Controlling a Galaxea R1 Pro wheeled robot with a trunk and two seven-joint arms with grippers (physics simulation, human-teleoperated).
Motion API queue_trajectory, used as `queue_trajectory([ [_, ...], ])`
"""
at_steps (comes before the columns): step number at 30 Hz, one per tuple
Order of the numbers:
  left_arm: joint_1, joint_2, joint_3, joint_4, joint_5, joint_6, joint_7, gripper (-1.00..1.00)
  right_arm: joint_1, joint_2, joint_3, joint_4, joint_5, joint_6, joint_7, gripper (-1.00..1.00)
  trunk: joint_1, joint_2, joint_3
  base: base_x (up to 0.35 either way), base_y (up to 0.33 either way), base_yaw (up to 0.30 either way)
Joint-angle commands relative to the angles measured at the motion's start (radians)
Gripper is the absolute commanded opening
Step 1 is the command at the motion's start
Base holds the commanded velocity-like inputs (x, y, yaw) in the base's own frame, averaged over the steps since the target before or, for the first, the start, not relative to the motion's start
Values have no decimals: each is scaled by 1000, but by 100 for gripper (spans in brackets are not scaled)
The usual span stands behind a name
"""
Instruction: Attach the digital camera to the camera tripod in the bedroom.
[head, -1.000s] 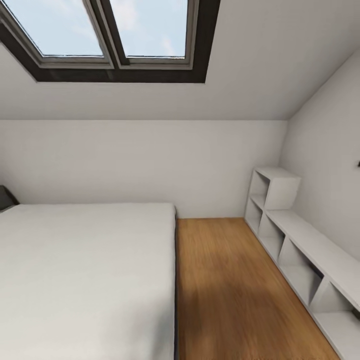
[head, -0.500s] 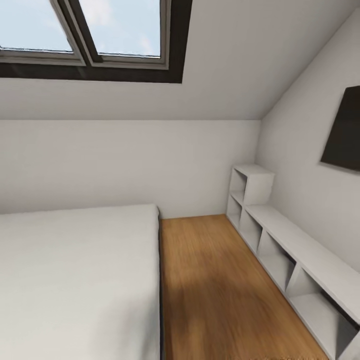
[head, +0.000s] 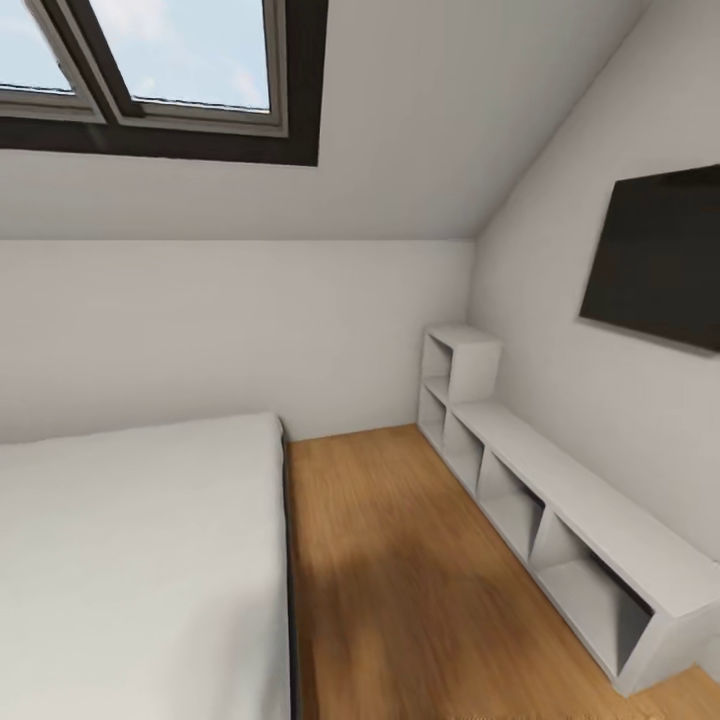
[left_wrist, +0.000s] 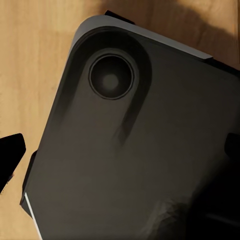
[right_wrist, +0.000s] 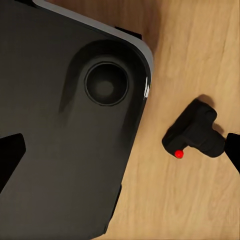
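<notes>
Black, red-dotted digital camera (right_wrist: 196, 131)

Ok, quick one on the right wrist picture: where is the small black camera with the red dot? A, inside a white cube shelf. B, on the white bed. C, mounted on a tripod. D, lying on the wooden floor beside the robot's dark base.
D: the small black camera with the red dot lies on the light wooden floor, just beside the robot's dark base.
</notes>
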Motion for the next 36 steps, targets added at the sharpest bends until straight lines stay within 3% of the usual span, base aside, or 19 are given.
queue_trajectory([
  [1, 1, 0, 4, -2, 3, -1, 0, 100, 0, 0, -1, 0, 5, -3, -1, 100, 0, 0, -1, 0, 0, -256],
  [36, 1, -4, -1, -2, -2, 0, -1, 100, 0, 0, -1, 0, 5, -3, -1, 100, 0, 0, -1, 0, 0, -282],
])
